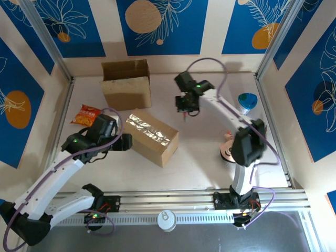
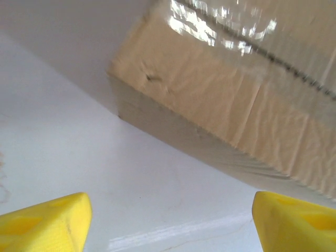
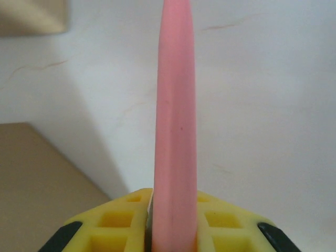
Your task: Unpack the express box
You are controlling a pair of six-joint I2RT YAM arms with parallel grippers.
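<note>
Looking down from the overhead camera, I see the tape-sealed brown cardboard box (image 1: 152, 137) lying askew on the white table (image 1: 210, 168) just left of the frame's centre. My left pincer (image 1: 127, 142) is just beside its left end, and in the left wrist view the yellow fingers (image 2: 47, 223) stand wide apart at the bottom corners, nothing between them. My right pincer (image 1: 186, 109), above centre in the overhead frame, is clamped on a slim pink blade-like tool (image 3: 176, 105); an open-topped brown carton (image 1: 126, 84) stands upper left and an orange snack packet (image 1: 85, 114) lies mid-left.
</note>
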